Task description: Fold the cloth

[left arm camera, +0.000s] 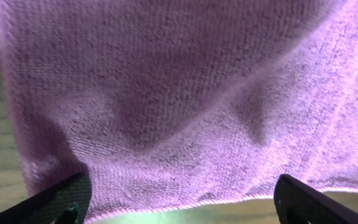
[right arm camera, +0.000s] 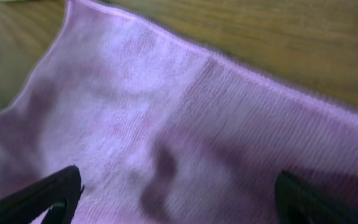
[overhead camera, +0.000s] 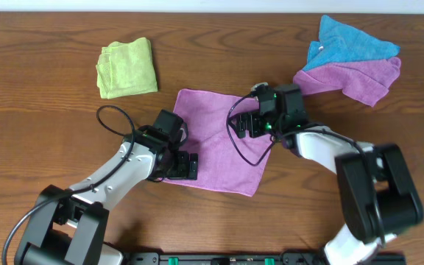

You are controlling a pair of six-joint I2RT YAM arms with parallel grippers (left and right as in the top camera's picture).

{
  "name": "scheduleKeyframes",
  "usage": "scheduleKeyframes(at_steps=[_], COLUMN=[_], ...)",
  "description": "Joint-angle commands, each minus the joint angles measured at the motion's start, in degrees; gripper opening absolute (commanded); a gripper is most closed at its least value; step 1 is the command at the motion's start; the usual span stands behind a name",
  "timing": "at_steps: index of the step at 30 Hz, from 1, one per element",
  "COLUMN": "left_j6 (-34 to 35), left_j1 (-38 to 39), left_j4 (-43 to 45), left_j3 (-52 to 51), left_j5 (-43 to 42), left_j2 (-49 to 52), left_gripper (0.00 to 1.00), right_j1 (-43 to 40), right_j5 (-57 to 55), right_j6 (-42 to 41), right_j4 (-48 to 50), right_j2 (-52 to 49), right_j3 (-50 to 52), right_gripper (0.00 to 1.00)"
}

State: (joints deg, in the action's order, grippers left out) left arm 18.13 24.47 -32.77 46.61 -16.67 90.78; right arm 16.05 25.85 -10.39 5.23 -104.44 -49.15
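Here, the cloth (overhead camera: 219, 143) is seen spread as a tilted square at the centre of the overhead frame, on the table (overhead camera: 50, 147). It lies well apart from the green cloth (overhead camera: 127, 68) at upper left and from the blue cloth (overhead camera: 348, 40) and lavender cloth (overhead camera: 359, 77) heaped at upper right. That spacing is presumably kept so that only one piece is worked.

The left gripper (overhead camera: 185, 166) is set near the cloth's lower left corner and the right gripper (overhead camera: 247, 125) near its right-hand corner. Opposite ends are thus covered, which is judged to suit carrying one part over another.

In the left wrist view the fingers (left arm camera: 61, 199) are seen far apart at the bottom corners, with the hem and wrinkled pile between them. The jaws are wide and nothing is pinched. In the right wrist view the fingers (right arm camera: 48, 193) are likewise spread to the bottom corners over the cloth, whose hem runs diagonally against bare wood. These jaws too are wide, with nothing held.

No doubled layer can be made out, so the fold is judged not yet made. An edge must be gripped first, and a thin hem lying flat on wood may be missed.
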Motion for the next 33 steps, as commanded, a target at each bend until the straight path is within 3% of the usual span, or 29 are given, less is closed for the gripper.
scheduleKeyframes(at_steps=[1, 7, 10, 17, 22, 26, 33], left_j6=[-1.09, -5.18, -5.53, -7.04, -10.49, -10.51, -11.98], left_j1=[-0.13, -0.04, -0.11, -0.13, -0.2, -1.16, -5.81], left_j4=[0.11, 4.81, 7.98, 10.99, 13.86, 14.29, 15.91], left_j3=[0.37, 3.13, 3.13, 3.13, 3.13, 3.1, 3.1], left_j5=[2.34, 1.81, 1.84, 6.67, 12.83, 21.44, 20.87], left_j2=[-0.7, -0.7, -0.63, -0.42, 0.72, 2.1, 4.35], left_gripper=[0.95, 0.95, 0.95, 0.95, 0.95, 0.95, 0.95], right_j1=[0.52, 2.34, 5.4, 16.72, 23.37, 28.5, 42.29], right_j5=[1.16, -8.85, -9.11, -9.49, -16.52, -23.61, -38.82], right_j6=[-2.89, -12.28, -18.38, -35.21, -49.72, -58.75, -72.74], right_j4=[-5.4, -30.67, -37.66, -26.6, -23.04, -25.99, -26.27], right_j2=[7.87, 21.99, 25.16, 32.48, 40.96, 46.8, 45.62], right_j3=[0.04, 0.09, 1.33, 15.45, 24.22, 25.68, 25.7], right_gripper=[0.99, 0.99, 0.99, 0.99, 0.99, 0.99, 0.99])
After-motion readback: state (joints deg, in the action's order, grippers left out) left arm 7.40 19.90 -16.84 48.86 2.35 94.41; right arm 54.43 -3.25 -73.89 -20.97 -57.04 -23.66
